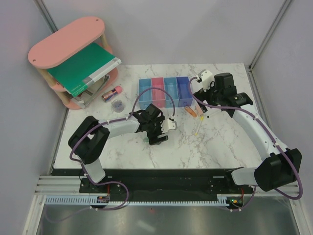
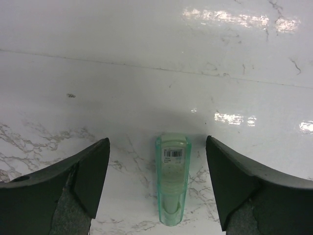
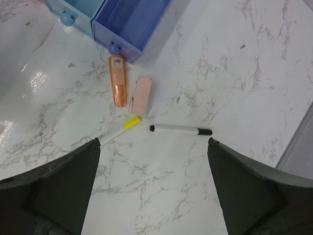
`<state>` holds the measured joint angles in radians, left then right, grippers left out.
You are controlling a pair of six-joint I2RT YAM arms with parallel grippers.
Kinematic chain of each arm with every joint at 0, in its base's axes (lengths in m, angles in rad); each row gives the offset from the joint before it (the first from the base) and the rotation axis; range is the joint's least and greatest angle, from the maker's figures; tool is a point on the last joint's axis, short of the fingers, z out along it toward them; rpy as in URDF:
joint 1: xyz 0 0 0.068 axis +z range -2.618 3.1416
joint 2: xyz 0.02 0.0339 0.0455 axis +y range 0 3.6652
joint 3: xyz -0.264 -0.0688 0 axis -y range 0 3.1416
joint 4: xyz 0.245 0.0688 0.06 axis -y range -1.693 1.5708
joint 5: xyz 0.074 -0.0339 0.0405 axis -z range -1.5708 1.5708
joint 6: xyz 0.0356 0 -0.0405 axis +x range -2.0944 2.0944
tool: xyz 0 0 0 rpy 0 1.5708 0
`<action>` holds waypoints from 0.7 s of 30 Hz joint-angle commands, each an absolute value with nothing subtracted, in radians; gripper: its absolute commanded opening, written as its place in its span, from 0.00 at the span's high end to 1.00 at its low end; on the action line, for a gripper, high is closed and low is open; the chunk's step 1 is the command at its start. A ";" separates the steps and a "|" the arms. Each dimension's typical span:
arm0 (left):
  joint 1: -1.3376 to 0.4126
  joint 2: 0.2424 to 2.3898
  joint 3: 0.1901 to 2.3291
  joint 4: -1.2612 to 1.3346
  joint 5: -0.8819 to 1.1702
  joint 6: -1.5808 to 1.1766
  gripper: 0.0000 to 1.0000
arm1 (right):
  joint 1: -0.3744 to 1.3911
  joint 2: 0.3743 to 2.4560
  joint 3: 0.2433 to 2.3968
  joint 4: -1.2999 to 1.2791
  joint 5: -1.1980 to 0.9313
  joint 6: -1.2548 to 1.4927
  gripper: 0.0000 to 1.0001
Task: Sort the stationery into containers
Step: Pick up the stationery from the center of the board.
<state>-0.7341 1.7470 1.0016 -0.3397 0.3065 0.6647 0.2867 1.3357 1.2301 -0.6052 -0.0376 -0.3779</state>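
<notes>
A mint-green capsule [image 2: 172, 178] lies on the marble between the open fingers of my left gripper [image 2: 156, 143], touching neither; in the top view the capsule [image 1: 147, 141] peeks out beside that gripper [image 1: 157, 135]. My right gripper [image 3: 152, 143] is open and empty, hovering above an orange stick [image 3: 117, 81], a peach stick [image 3: 142, 94], a yellow-tipped thin stick [image 3: 120, 128] and a black-and-white pen [image 3: 181, 129]. The row of bins stands behind: light blue [image 1: 145, 93], pink [image 1: 157, 91], light blue [image 1: 170, 90], dark blue [image 1: 182, 88]. A pink cylinder [image 1: 113, 93] and a purple disc [image 1: 117, 104] lie left of them.
A pink oval-topped shelf [image 1: 68, 41] holding a green book [image 1: 83, 68] stands at the back left. Grey walls close in the table's left, back and right. The right gripper [image 1: 199, 100] sits just right of the dark blue bin [image 3: 132, 19].
</notes>
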 commanded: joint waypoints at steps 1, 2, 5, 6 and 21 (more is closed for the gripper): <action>-0.742 1.836 0.957 -0.348 0.155 0.702 0.18 | 0.282 1.301 1.218 -0.581 -0.048 -0.365 0.02; -0.744 1.836 0.956 -0.356 0.150 0.707 0.21 | 0.282 1.301 1.216 -0.581 -0.046 -0.365 0.02; -0.744 1.835 0.954 -0.391 0.126 0.733 0.23 | 0.282 1.299 1.210 -0.578 -0.049 -0.365 0.02; -0.744 1.832 0.951 -0.399 0.120 0.739 0.22 | 0.282 1.299 1.209 -0.577 -0.051 -0.365 0.02; -0.744 1.786 0.986 -0.595 0.072 0.819 0.15 | 0.282 1.299 1.210 -0.577 -0.060 -0.362 0.02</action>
<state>-0.7513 1.7439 1.0351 -0.4267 0.2047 0.7250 0.2848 1.3312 1.2156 -0.5983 -0.0399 -0.3771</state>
